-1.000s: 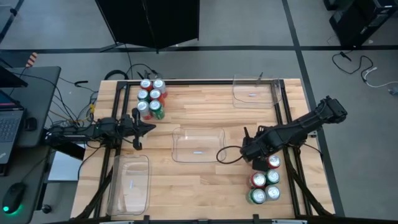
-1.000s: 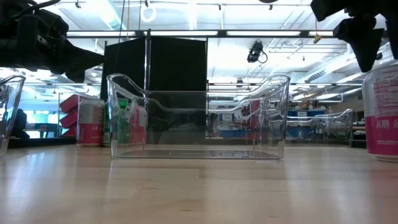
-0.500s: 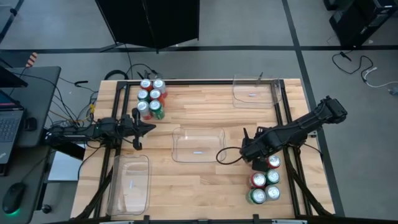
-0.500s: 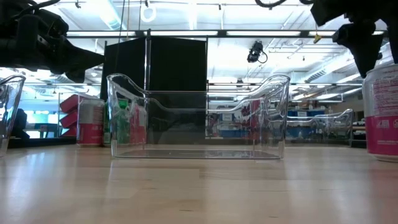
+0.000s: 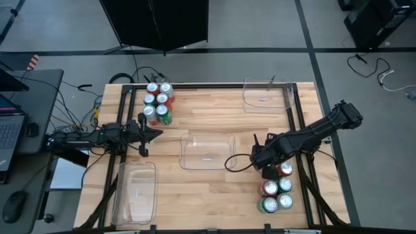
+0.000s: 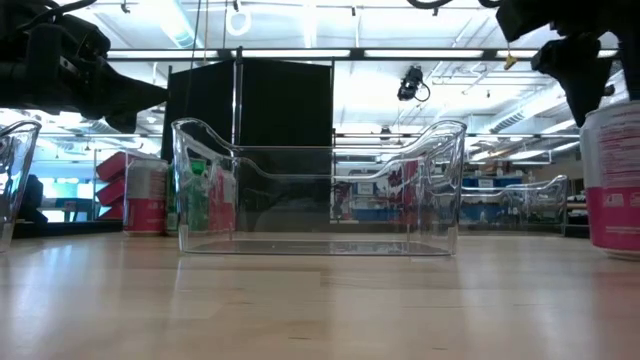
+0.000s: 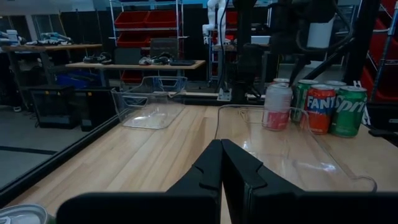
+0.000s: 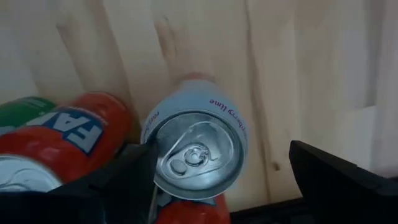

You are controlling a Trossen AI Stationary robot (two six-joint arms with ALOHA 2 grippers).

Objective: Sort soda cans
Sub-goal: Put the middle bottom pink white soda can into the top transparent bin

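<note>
Cans [image 5: 158,103] are standing in a cluster at the upper left of the tabletop [image 5: 214,188]. Below them the left gripper [image 5: 158,133] is hovering with jaws shut, empty. A clear bin [image 5: 207,151] is sitting mid-frame. At lower right the right gripper [image 5: 270,171] is hanging with jaws wide open around the top of a silver-white can [image 8: 198,146], beside five more cans [image 5: 276,195].
</note>
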